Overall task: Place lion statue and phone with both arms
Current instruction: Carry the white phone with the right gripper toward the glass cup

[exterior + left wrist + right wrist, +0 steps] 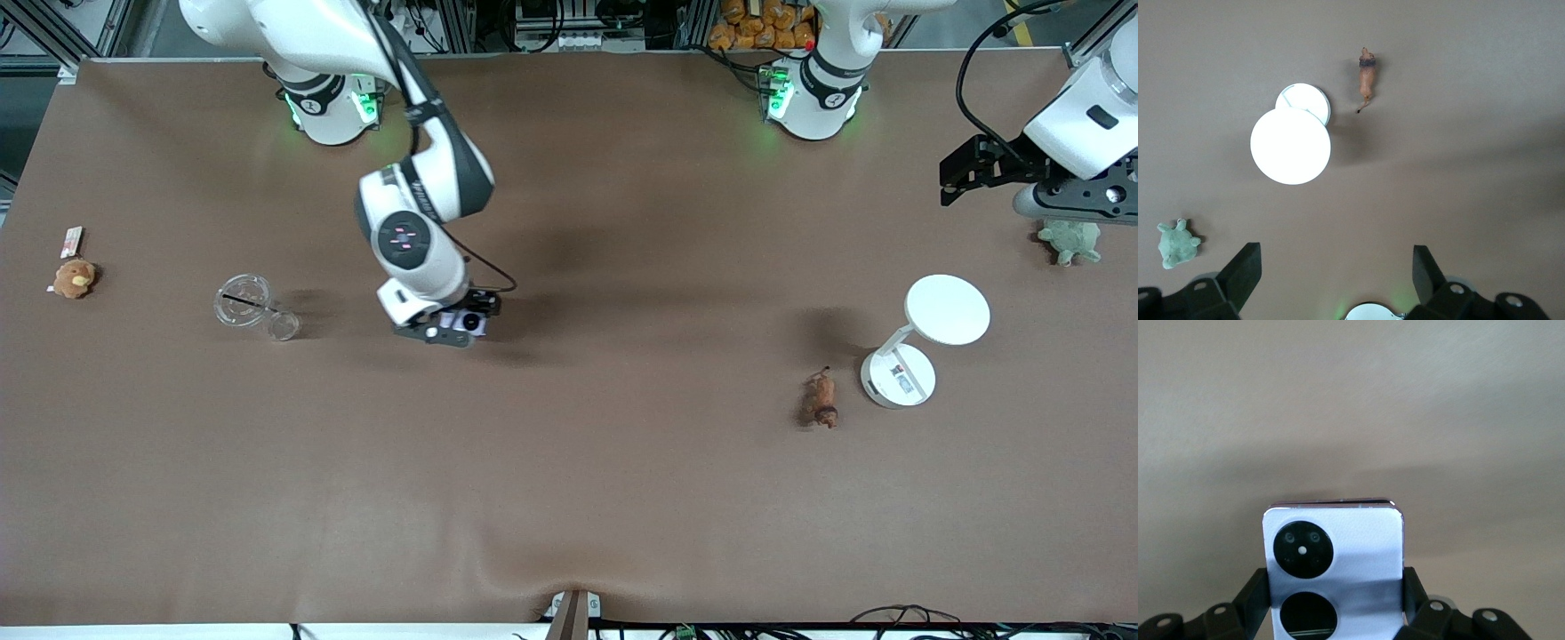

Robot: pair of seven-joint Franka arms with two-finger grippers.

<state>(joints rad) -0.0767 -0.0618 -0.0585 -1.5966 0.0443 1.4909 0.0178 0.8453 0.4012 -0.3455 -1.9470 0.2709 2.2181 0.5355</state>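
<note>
The pale lavender phone (468, 323) with two black camera circles sits between the fingers of my right gripper (458, 327), low over the table's middle toward the right arm's end. In the right wrist view the phone (1335, 547) is clamped by both fingers (1257, 588). The small brown lion statue (821, 398) lies on the table beside the white stand's base; it also shows in the left wrist view (1367, 77). My left gripper (956, 182) is open and empty, up in the air at the left arm's end; its fingers (1245, 263) stand wide apart.
A white round-topped stand (947, 309) stands beside the lion. A green plush turtle (1071, 240) lies under the left arm. A clear cup (243, 300) with a small lid (284, 325) and an orange-brown plush (74, 278) lie toward the right arm's end.
</note>
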